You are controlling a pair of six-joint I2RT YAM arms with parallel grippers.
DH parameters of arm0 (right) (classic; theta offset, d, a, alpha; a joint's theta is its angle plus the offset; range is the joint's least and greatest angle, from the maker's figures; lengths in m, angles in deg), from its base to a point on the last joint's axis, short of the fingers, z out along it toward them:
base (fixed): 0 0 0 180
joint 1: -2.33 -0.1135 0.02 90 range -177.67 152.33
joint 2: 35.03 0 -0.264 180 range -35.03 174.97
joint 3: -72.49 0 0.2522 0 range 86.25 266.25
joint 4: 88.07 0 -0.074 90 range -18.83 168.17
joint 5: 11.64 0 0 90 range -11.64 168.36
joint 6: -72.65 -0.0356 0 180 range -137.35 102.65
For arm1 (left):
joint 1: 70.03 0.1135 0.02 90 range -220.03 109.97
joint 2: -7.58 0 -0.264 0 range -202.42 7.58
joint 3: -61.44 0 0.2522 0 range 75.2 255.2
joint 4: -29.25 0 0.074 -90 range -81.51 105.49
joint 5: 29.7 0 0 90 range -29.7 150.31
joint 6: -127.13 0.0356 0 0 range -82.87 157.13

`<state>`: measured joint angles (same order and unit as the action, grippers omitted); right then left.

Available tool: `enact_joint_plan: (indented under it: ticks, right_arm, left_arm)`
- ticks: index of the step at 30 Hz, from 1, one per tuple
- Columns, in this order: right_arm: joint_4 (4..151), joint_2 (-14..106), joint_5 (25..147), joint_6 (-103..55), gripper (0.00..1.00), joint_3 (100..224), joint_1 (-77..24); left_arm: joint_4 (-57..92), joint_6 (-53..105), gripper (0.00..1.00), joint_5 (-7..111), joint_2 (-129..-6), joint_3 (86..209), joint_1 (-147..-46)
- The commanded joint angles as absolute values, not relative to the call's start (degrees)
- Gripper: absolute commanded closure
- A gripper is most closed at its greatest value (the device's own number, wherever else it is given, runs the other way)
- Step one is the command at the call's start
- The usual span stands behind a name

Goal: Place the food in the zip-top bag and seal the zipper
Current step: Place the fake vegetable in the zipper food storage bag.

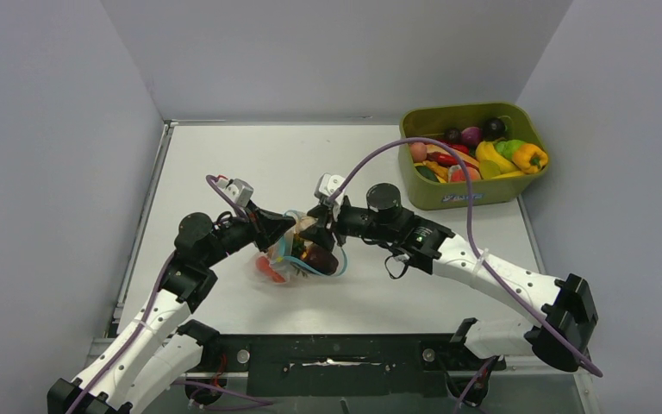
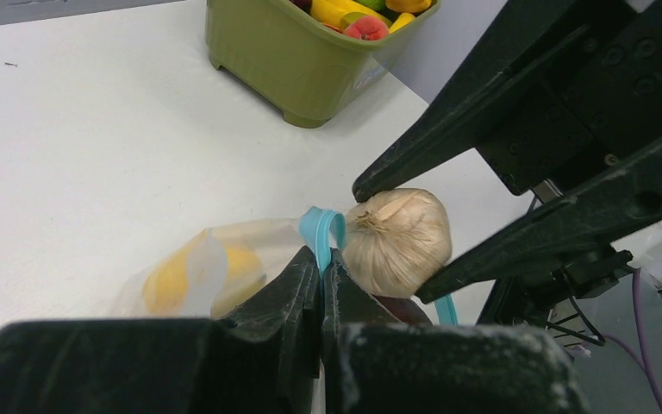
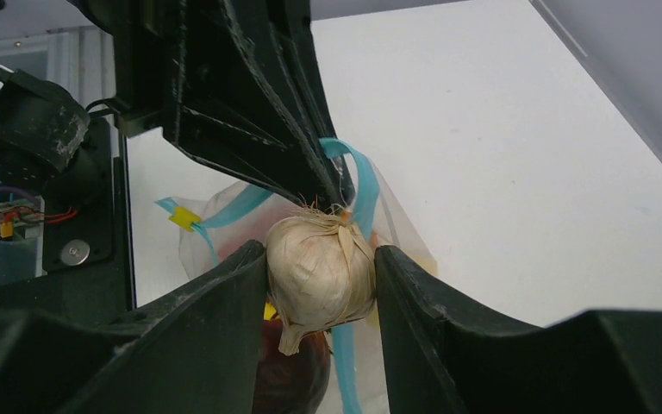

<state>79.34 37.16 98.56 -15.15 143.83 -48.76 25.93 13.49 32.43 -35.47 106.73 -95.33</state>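
Note:
The clear zip-top bag (image 1: 297,259) lies mid-table with a red piece (image 1: 269,269), a dark maroon piece (image 1: 319,257) and a yellow piece (image 2: 172,276) inside. My left gripper (image 2: 321,259) is shut on the bag's teal-blue zipper strip (image 2: 321,228) and holds the mouth up. My right gripper (image 3: 321,276) is shut on a beige garlic bulb (image 3: 319,272), held right at the bag's mouth, above the maroon piece (image 3: 289,371). The garlic also shows in the left wrist view (image 2: 396,241), between the right fingers (image 2: 448,138).
An olive-green tub (image 1: 470,155) with several more toy fruits and vegetables stands at the back right; it also shows in the left wrist view (image 2: 293,52). Grey walls enclose the white table (image 1: 224,164) on three sides.

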Motion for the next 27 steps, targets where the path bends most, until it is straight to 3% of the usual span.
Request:
enact_joint_plan:
  ticks: [1, 27]
  right_arm:
    - [81.1, 35.2, 95.9, -12.3, 0.65, 148.6, -51.9]
    - [81.2, 40.0, 87.8, -7.6, 0.59, 145.3, -54.2]
  left_arm:
    - [29.2, 13.1, 1.00, 31.1, -34.9, 107.9, -95.3]
    - [30.1, 11.1, 1.00, 30.2, -32.8, 107.1, -95.3]
